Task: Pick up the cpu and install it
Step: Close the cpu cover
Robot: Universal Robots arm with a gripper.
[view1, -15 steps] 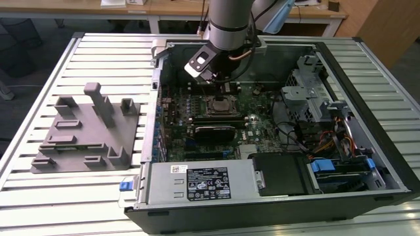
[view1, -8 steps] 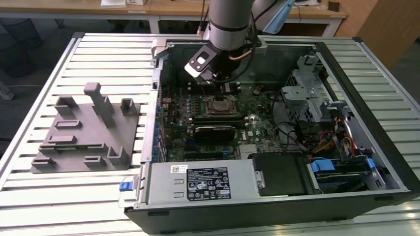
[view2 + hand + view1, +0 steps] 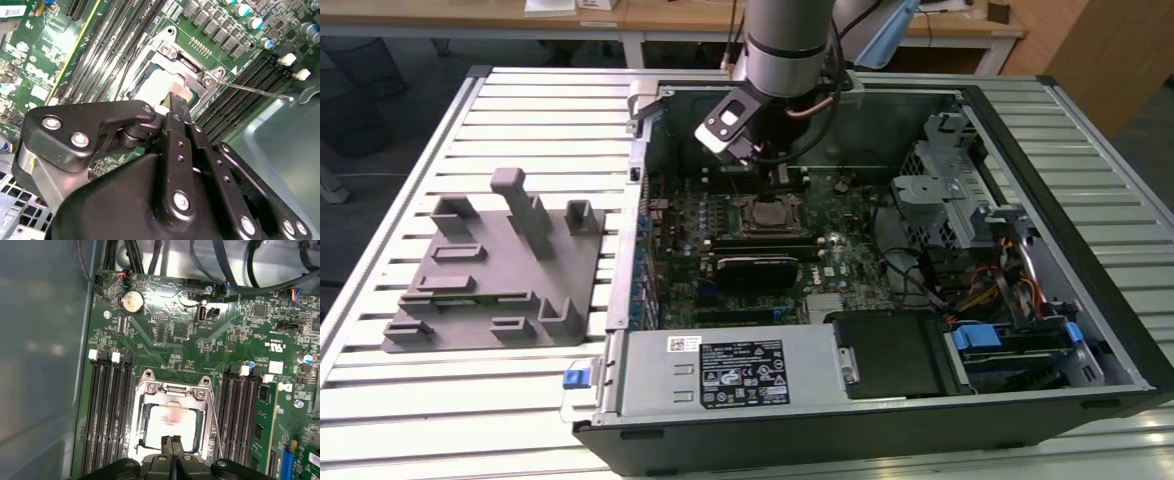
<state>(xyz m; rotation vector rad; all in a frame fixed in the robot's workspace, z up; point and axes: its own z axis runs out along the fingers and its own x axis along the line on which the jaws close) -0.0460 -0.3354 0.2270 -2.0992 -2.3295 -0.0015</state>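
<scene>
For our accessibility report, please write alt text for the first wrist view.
The cpu lies flat in the metal-framed socket of a green motherboard, memory slots on both sides. The gripper, shut, sits at one edge of the chip.

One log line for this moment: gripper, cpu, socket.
gripper: shut, at cpu edge, contact unclear | cpu: flat in socket | socket: on motherboard

Nothing legible. Exterior view, lower centre of frame: black-and-white label (image 3: 744, 372) and small white sticker (image 3: 683, 344) on grey power supply box (image 3: 654, 385), print too small. First wrist view: white silkscreen marks (image 3: 276, 346) on motherboard (image 3: 175, 355), faint print on cpu (image 3: 172, 421), both unreadable.
</scene>
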